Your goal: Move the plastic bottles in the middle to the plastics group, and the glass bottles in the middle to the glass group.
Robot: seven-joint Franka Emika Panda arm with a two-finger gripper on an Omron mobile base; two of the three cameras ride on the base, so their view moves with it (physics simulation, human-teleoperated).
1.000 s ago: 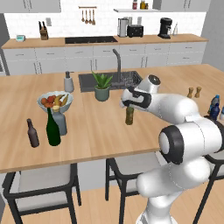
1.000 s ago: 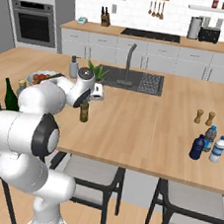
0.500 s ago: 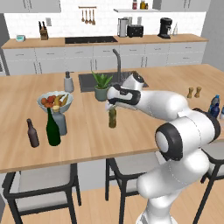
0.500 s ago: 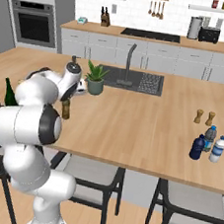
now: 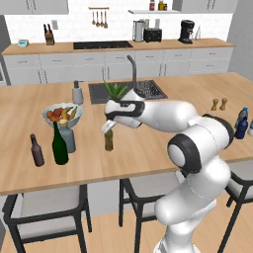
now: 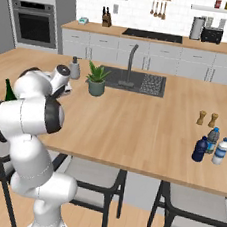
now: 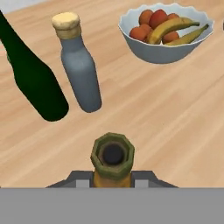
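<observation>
My gripper [image 5: 109, 126] is shut on the neck of the slim amber-olive beer bottle [image 5: 108, 141], which stands upright at the counter top; I cannot tell whether it touches. In the hand view its open mouth sits between my fingertips [image 7: 79, 181]. Just left of it are the tall green wine bottle [image 5: 60, 146], the grey-blue flask with a tan stopper [image 5: 68, 139] and the small dark brown bottle [image 5: 35, 151]. Far right on the counter, the navy-blue bottle [image 6: 200, 149] stands beside the light blue water bottle [image 6: 212, 140] and a pale bottle [image 6: 220, 151].
A white fruit bowl [image 5: 49, 109] sits behind the flask. A potted plant [image 5: 115, 91], a soap dispenser [image 5: 77, 93] and the sink [image 5: 148, 89] lie further back. Two pepper shakers [image 6: 207, 119] stand at the right. Stools line the near edge.
The arm has swung left across the counter with the beer bottle in its grip, from near the middle to just right of the flask and wine bottle.
</observation>
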